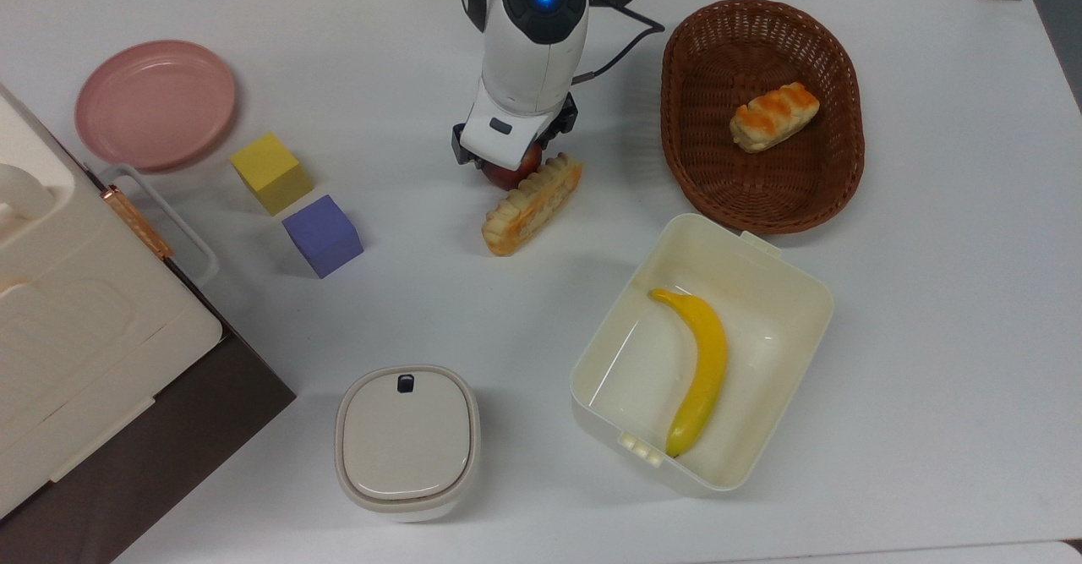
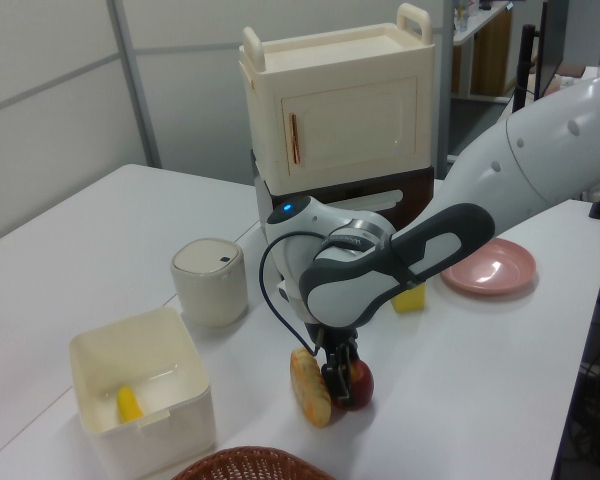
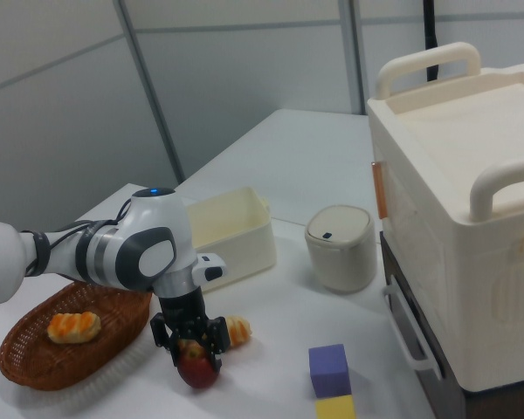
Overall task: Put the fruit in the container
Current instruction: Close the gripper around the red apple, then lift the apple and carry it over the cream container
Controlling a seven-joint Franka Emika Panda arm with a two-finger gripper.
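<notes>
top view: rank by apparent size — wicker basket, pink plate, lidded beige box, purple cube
1. wicker basket, clearly largest
2. pink plate
3. lidded beige box, a bit smaller in footprint than the plate, though it stands taller and so nearer the camera, so that gap is unsure
4. purple cube, smallest

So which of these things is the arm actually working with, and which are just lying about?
In the job: gripper, apple, white tub.

Lying about: banana, bread, wicker basket with pastry, pink plate, yellow cube, purple cube, lidded box.
</notes>
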